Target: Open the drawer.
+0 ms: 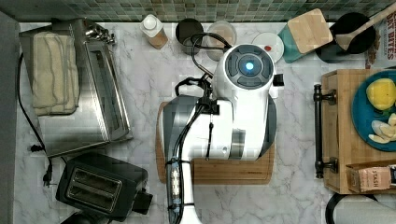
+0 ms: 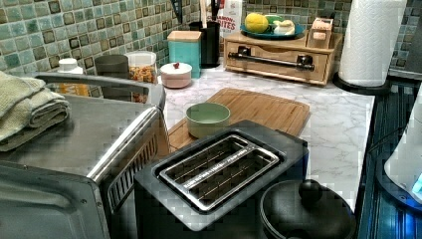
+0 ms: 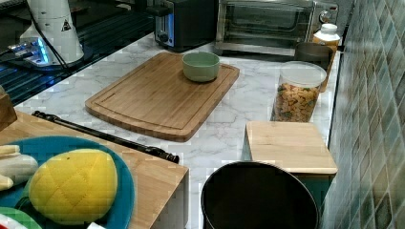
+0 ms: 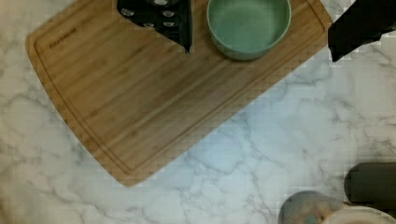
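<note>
The drawer sits shut in a low bamboo box at the far end of the marble surface in the left view, its front flush with the frame. Its black bar handle runs across the front on two posts, standing clear of the wood, so there looks to be room for fingers to hook behind it. In the top view the drawer is at the top view's right edge, the handle facing the middle of the surface. A blue plate with a yellow fruit and a small tea box rest on the box's top, so a sharp pull could, I judge, jolt them.

Outward from the drawer lies the cutting board, well apart from the handle, with a green bowl on the end of it farthest from the drawer. Beyond that stand a toaster and a toaster oven.

In the wrist view the end effector hangs above the board with its two dark fingers spread wide apart and holding nothing; the bowl lies between them. It points down at the board, not toward the drawer, so the reach has not begun.

The top view hides the bowl under the arm. The right view gives the handle close up along the box's edge, with the arm's base far behind. The left view alone gives the drawer front square on
</note>
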Robot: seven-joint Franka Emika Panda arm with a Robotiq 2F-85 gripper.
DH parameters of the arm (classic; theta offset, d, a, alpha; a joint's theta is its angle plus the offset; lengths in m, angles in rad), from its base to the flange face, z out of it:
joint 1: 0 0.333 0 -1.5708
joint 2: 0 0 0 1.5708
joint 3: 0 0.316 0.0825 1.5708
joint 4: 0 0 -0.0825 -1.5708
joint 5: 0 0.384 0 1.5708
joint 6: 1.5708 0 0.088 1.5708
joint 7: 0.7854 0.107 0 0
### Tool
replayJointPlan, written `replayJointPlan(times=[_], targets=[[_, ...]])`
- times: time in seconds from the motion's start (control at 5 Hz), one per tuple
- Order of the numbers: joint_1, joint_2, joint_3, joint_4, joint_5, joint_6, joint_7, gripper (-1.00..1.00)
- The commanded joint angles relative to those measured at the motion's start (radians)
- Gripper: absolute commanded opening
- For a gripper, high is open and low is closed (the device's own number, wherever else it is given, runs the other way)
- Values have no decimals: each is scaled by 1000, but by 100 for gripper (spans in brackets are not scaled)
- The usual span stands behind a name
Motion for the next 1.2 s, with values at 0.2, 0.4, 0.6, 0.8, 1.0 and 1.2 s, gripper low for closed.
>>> replayJointPlan(times=[0.2,0.4,0.6,0.8,1.0,1.2], targets=[[-67,6,-50,-50,-55,16,-421,100],[-89,1,-76,-114,-108,130,-526,100],[-102,10,-107,-136,-145,175,-600,100],[-123,36,-126,-111,-186,180,-657,100],[-151,34,-142,-150,-184,243,-731,100],[-229,33,-108,-190,-188,310,-797,100]])
